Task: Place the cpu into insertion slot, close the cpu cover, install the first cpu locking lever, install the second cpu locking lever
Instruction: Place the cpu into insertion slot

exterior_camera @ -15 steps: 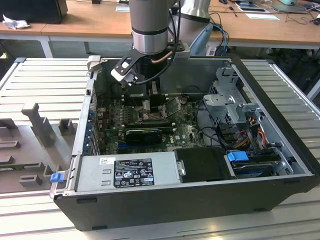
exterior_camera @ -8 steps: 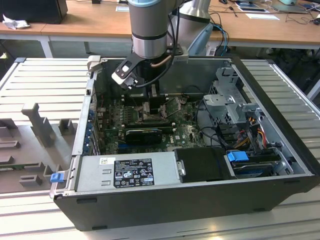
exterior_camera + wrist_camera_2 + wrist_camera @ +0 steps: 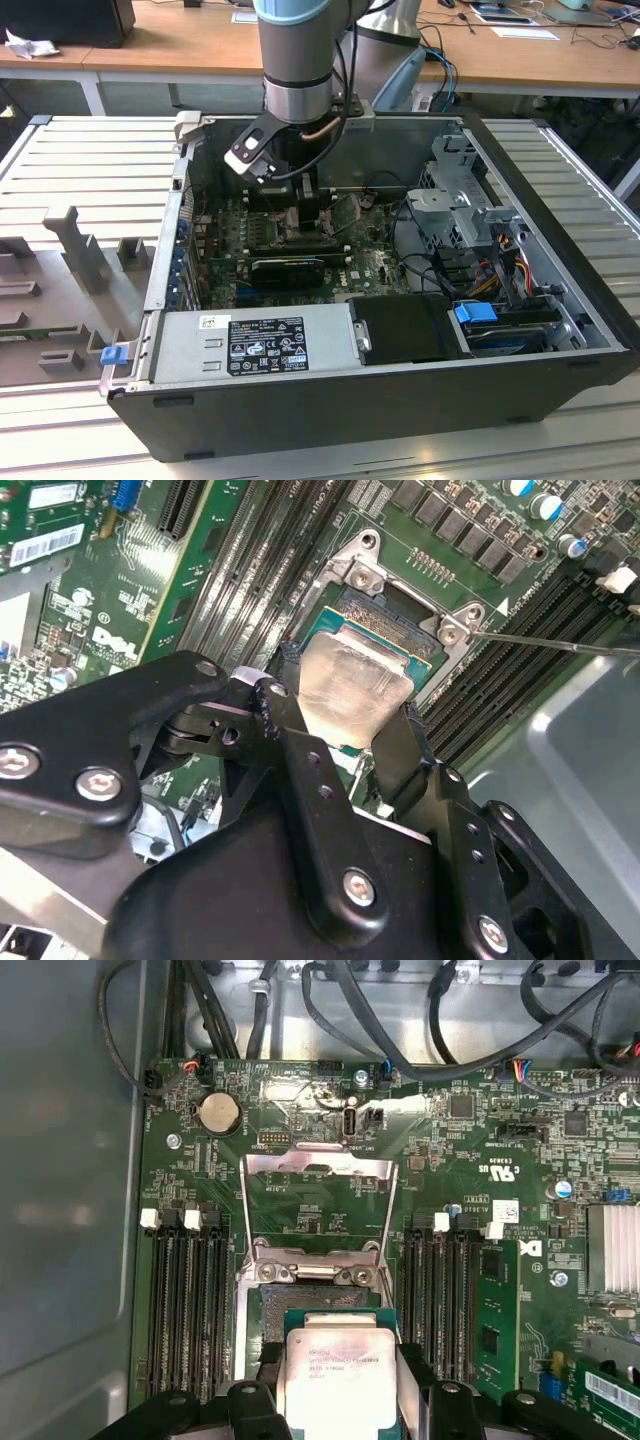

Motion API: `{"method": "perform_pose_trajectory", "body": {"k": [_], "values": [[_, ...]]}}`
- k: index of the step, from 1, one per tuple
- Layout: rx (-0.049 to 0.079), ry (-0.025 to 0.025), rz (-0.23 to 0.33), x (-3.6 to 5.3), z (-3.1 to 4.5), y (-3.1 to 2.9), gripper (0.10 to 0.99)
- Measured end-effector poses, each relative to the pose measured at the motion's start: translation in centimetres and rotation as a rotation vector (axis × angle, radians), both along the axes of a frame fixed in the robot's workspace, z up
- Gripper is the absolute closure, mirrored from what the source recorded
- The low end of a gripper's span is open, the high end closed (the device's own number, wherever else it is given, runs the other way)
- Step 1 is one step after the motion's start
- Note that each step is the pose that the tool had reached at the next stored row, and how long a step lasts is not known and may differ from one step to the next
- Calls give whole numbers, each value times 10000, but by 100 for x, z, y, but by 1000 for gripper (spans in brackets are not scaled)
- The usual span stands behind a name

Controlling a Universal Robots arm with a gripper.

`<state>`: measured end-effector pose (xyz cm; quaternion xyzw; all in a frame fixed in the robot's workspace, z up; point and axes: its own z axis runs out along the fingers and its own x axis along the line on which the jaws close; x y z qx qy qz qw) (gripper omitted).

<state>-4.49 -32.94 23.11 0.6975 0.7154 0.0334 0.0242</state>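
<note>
The cpu (image 3: 350,685) I judge light, thin and stiff, with a smooth metal top that would slip under a flat pinch, and fragile on its underside, so the grip belongs on two opposite edges, never on the faces. That is how my claw (image 3: 345,730) has it: fingers closed to chip width, one pad on each side edge, nothing else held. Looks: small flat square, pale silver-beige lid with a dull smeared sheen, faint print on top, thin green rim around the lid.

It sits over the near part of the insertion slot (image 3: 300,1305), the dark socket bed showing beyond its far edge. It seems slightly tilted in the second wrist view; whether it touches the socket or hangs just above, I cannot tell.

The cpu cover (image 3: 318,1164) is swung open on the far side of the slot, hinge end next to the socket. Long black memory slots (image 3: 185,1300) flank the socket on the green motherboard (image 3: 500,1180). In the exterior view my claw (image 3: 300,200) is down inside the open computer case (image 3: 400,400), far-middle of the board
</note>
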Motion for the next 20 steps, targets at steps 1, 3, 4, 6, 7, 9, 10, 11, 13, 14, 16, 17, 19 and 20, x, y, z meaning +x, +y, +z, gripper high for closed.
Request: {"method": "perform_pose_trajectory", "body": {"k": [1, 3, 4, 6, 7, 9, 10, 11, 13, 14, 16, 17, 19, 20], "values": [[-1, 1, 4, 0, -8, 1, 557], [0, 0, 4, -1, -37, 6, 557], [-3, 2, 5, -1, -54, 19, 557], [0, 0, 7, -1, -92, 41, 557], [0, 0, 6, -1, -109, 48, 557], [-1, 0, 1, -2, -166, 71, 557], [-1, 2, -54, -2, -187, 82, 557], [-1, 1, -181, -2, -200, 88, 557], [-1, 1, -232, -2, -222, 97, 557], [-1, 1, -246, -1, -226, 97, 557], [0, 0, -350, -2, -236, 98, 557], [-1, 2, -419, -2, -241, 99, 557], [-1, 1, -428, 1, -251, 104, 557], [0, 1, -429, 2, -258, 106, 557]]}}
